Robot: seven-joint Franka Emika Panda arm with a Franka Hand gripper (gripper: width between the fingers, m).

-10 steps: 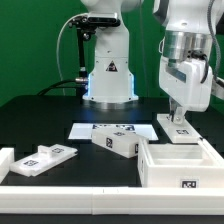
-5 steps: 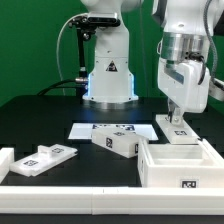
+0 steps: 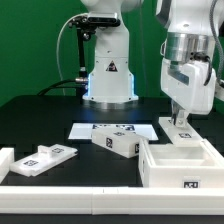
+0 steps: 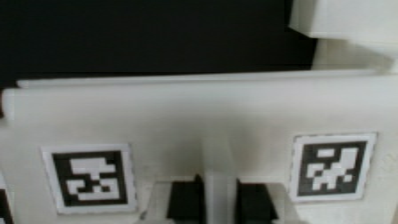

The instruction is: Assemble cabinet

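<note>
The cabinet's large box body stands at the exterior view's right, open side up. My gripper holds a flat white piece behind it, which bears a tag. In the wrist view my gripper straddles a thin white part of that piece, with a dark finger pressed on either side; it is shut on that part. Two tags sit on the held piece on either side of the fingers. A smaller white cabinet piece lies in the middle, and a flat one lies at the left.
The marker board lies flat behind the middle piece. The robot's base stands at the back centre. Another white piece shows at the far left edge. The table top is black.
My gripper and the box body have shifted slightly toward the exterior view's right. The loose pieces have not moved.
</note>
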